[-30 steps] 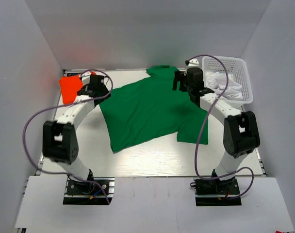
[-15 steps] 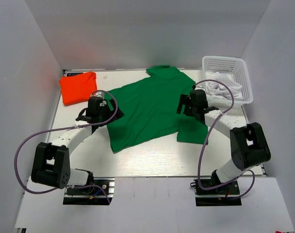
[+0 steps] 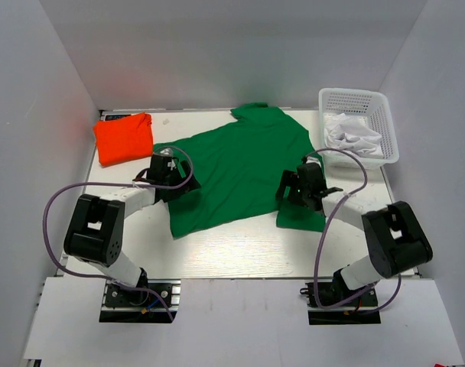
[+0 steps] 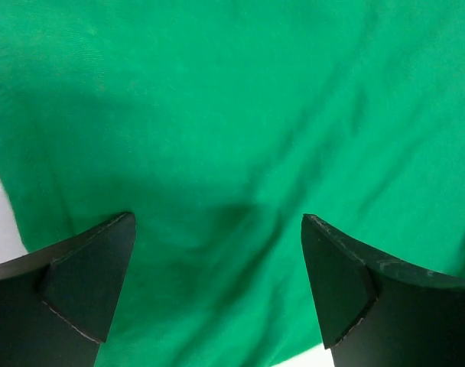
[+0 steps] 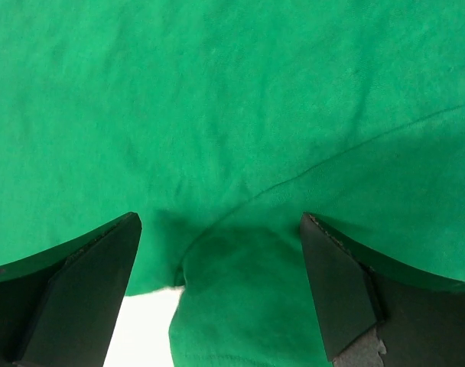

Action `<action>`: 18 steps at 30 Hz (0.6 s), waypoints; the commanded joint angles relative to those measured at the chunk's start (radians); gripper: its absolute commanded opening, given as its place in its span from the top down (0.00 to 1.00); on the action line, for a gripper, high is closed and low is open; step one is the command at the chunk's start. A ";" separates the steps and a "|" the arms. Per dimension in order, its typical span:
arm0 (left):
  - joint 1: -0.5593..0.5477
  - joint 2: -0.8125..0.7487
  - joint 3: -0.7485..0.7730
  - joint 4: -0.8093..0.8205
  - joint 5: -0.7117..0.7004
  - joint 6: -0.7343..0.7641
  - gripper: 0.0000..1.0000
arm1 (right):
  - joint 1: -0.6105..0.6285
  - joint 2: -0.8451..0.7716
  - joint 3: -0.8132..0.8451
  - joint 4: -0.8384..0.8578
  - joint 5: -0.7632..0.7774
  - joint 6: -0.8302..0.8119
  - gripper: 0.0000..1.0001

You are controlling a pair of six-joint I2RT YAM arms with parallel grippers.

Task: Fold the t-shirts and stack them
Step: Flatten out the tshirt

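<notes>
Working on a white tabletop (image 3: 240,256) boxed in by pale grey walls. Holding the matte black jaws of the left gripper (image 4: 217,222) wide apart and empty, close over the left edge of the bright green short-sleeved soft cloth t-shirt (image 3: 240,164). Holding the jaws of the right gripper (image 5: 219,222) likewise spread with nothing between them, low over the near right sleeve, where a seam is curving across the cloth beside a sliver of bare table.

Moving outward: lying spread open and slightly askew across the middle of the table, collar right, hem left, as limp matte knit, lightly rippled, with no print. Judging this one as not yet folded at all.

Sitting at the far left, right beside the green one, as a flat squarish pad: vivid orange-red t-shirt (image 3: 123,139), apparently folded already. Standing at the far right: white plastic lattice basket (image 3: 355,97), rigid and open-meshed, holding crumpled white cloth (image 3: 353,136) of a kind not possible to tell.

Judging the job as roughly half done, leaving the green shirt to be folded and stacked with the orange-red one.
</notes>
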 commanded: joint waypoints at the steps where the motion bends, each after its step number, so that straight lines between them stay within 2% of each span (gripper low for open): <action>1: 0.018 0.033 0.039 -0.076 -0.184 -0.011 0.00 | 0.050 -0.043 -0.125 -0.115 -0.074 0.084 0.10; 3: 0.018 0.058 0.077 -0.129 -0.268 -0.022 0.00 | 0.095 -0.101 -0.170 -0.127 -0.067 0.108 0.10; 9: 0.018 0.019 0.146 -0.205 -0.319 -0.031 0.00 | 0.171 -0.290 -0.162 -0.192 -0.056 0.047 0.10; 13: 0.009 -0.149 0.122 -0.235 -0.332 -0.060 0.00 | 0.173 -0.403 -0.125 -0.242 0.028 0.016 0.10; 15: -0.001 -0.298 0.057 -0.267 -0.332 -0.101 0.00 | 0.170 -0.457 -0.105 -0.277 0.059 0.028 0.10; 17: 0.008 -0.432 -0.016 -0.315 -0.332 -0.175 0.00 | 0.168 -0.505 -0.101 -0.310 0.077 0.050 0.10; 18: 0.009 -0.473 -0.036 -0.391 -0.350 -0.202 0.00 | 0.168 -0.516 -0.105 -0.322 0.096 0.090 0.10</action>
